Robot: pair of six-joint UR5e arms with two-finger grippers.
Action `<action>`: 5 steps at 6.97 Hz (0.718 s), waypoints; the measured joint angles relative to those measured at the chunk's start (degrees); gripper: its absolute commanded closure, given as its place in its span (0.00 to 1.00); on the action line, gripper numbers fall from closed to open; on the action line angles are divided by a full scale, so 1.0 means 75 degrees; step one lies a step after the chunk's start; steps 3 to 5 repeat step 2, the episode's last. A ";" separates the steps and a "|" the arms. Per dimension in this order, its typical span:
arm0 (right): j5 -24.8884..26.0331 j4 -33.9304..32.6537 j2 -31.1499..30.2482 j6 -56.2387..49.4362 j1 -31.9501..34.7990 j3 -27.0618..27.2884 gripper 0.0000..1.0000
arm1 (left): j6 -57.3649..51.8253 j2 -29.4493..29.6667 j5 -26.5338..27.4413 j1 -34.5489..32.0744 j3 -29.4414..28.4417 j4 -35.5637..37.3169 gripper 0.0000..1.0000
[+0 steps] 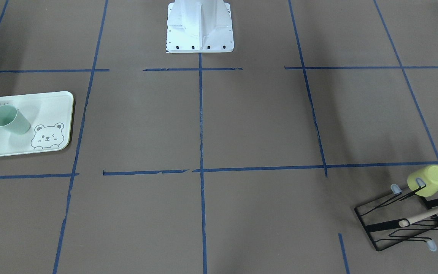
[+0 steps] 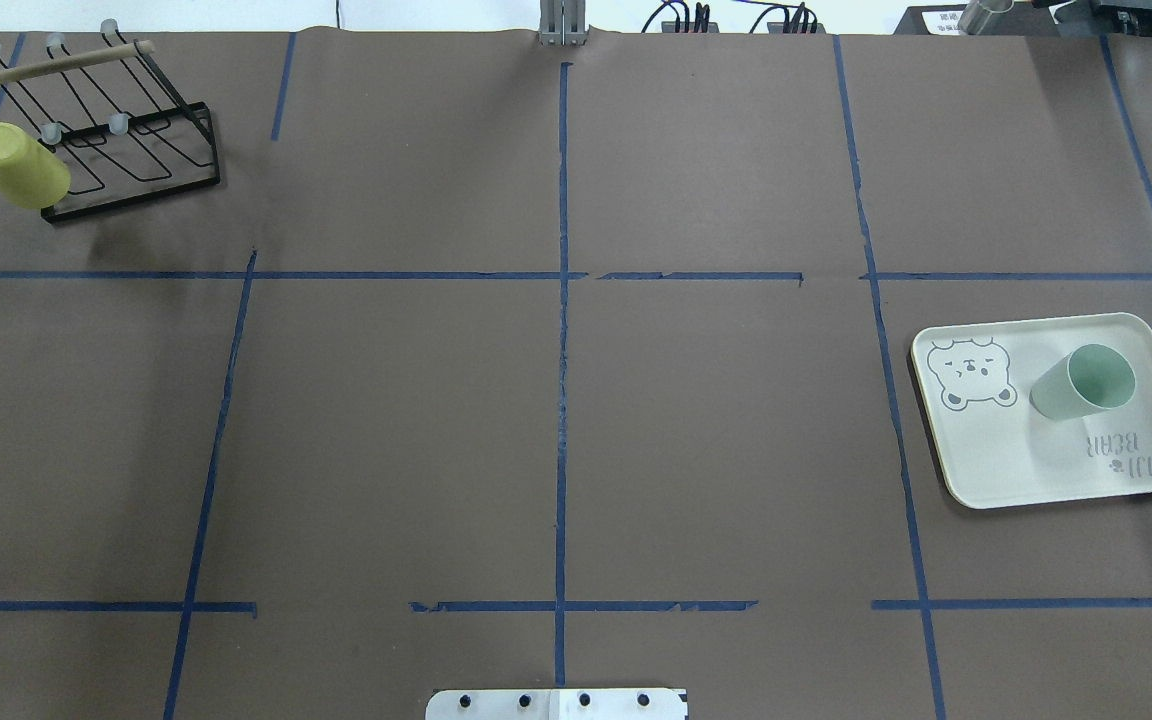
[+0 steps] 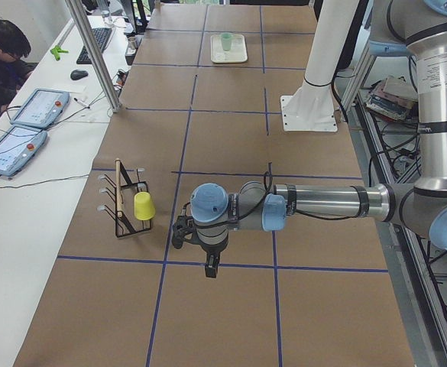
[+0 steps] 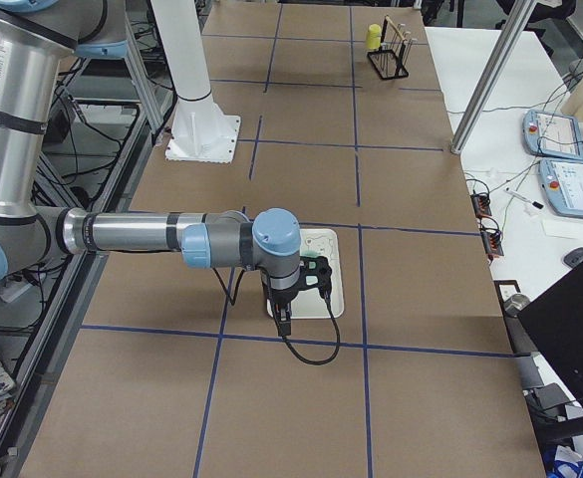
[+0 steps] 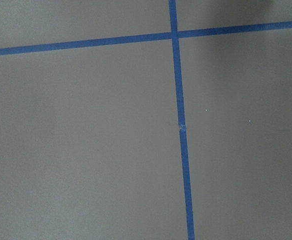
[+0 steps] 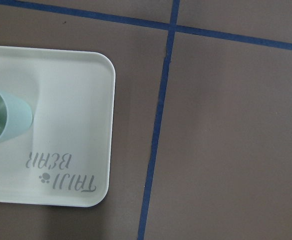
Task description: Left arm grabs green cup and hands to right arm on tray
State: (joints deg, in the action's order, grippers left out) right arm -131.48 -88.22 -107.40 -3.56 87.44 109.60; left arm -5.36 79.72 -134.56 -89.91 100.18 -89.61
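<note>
The green cup [image 2: 1083,382] stands on the tray [image 2: 1026,470] with its open mouth up. It is in the far half of the tray, between the bear drawing [image 2: 972,374] and the tray's outer short edge, just above the grey lettering [image 2: 1131,455] as the overhead view shows it. Nothing touches the cup. The tray lies flat on the brown table [image 2: 556,420], on the robot's right side, inside one field of the blue tape lines.

The right arm [image 4: 132,232] reaches out level over the table. Its gripper [image 4: 318,271] shows in front of the tray in the right side view, and its wrist camera looks down on one tray end and on a part of the cup. Whether this gripper is wide or narrow, one cannot tell.

The left arm [image 3: 322,202] is also stretched level. Its gripper [image 3: 181,232] is near the black rack [image 2: 126,150] but apart from it, and its opening cannot be told either.

A yellow-green cup [image 2: 18,165] hangs upside down on a peg of the rack, at the table's far left corner.
</note>
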 measured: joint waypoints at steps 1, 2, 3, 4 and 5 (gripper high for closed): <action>0.0000 0.0002 0.0002 0.0007 -0.0028 0.0000 0.00 | 0.0000 0.0000 0.0000 0.0000 0.0002 0.0004 0.00; 0.0000 0.0002 0.0007 0.0013 -0.0038 0.0000 0.00 | 0.0000 0.0000 0.0000 0.0000 0.0002 0.0006 0.00; 0.0000 0.0002 0.0007 0.0013 -0.0038 0.0000 0.00 | 0.0000 0.0000 0.0000 0.0000 0.0002 0.0006 0.00; 0.0000 0.0002 0.0007 0.0013 -0.0038 0.0000 0.00 | 0.0000 0.0000 0.0000 0.0000 0.0002 0.0006 0.00; 0.0000 0.0002 0.0007 0.0013 -0.0038 0.0000 0.00 | 0.0000 0.0000 0.0000 0.0000 0.0002 0.0006 0.00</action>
